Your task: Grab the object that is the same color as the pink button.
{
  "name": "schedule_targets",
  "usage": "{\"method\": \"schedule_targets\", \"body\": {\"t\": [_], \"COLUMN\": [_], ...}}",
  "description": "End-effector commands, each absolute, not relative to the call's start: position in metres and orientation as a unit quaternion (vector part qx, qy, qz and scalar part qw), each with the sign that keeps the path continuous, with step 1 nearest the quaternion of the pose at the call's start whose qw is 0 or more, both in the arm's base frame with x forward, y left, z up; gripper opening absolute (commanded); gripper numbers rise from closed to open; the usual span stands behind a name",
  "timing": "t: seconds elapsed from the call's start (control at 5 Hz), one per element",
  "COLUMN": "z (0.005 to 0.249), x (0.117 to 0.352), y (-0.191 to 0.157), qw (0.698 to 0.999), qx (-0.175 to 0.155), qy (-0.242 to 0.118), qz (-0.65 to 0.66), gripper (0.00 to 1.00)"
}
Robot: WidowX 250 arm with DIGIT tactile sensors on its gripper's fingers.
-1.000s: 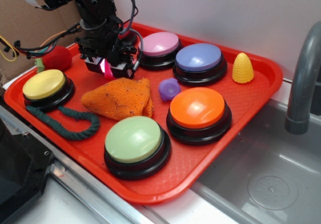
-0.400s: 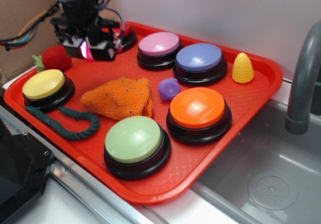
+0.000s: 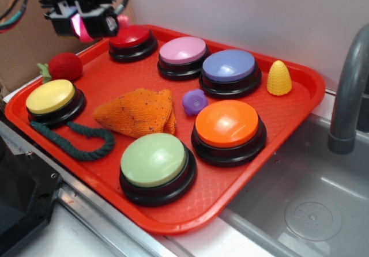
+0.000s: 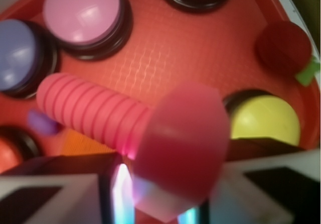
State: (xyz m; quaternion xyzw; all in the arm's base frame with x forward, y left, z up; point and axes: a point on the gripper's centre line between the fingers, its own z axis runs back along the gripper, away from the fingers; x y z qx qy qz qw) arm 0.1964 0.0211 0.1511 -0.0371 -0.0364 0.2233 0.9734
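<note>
My gripper (image 3: pixel 81 26) hangs high above the tray's far left corner, shut on the small bright pink toy bolt (image 3: pixel 78 25). In the wrist view the bolt (image 4: pixel 135 128) fills the middle: its flat head sits between my gripper's (image 4: pixel 173 204) jaws and its threaded shaft points up and left. The pink button (image 3: pixel 183 50) with its pale pink dome on a black base stands at the back of the red tray (image 3: pixel 300 90). It also shows in the wrist view (image 4: pixel 83 13) at the top left.
On the tray are a red button (image 3: pixel 130 38), purple-blue button (image 3: pixel 228 67), orange button (image 3: pixel 227 124), green button (image 3: pixel 153 160), yellow button (image 3: pixel 51 97), orange cloth (image 3: pixel 138 113), purple knob (image 3: pixel 195 102), yellow corn toy (image 3: pixel 279 78), red plush strawberry (image 3: pixel 64 67) and green rope (image 3: pixel 75 139). A sink and faucet (image 3: pixel 346 95) lie to the right.
My gripper has risen up and to the left from the tray's back left, carrying the pink bolt; the red button it hid now shows.
</note>
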Motion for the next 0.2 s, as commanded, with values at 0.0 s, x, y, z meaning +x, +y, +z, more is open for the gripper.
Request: {"method": "schedule_targets", "body": {"t": [0.0], "z": [0.1715], "x": [0.1985], "y": [0.0199], "qw": [0.975], "qx": [-0.006], "qy": [-0.092], "qz": [0.204], "gripper": [0.0]}}
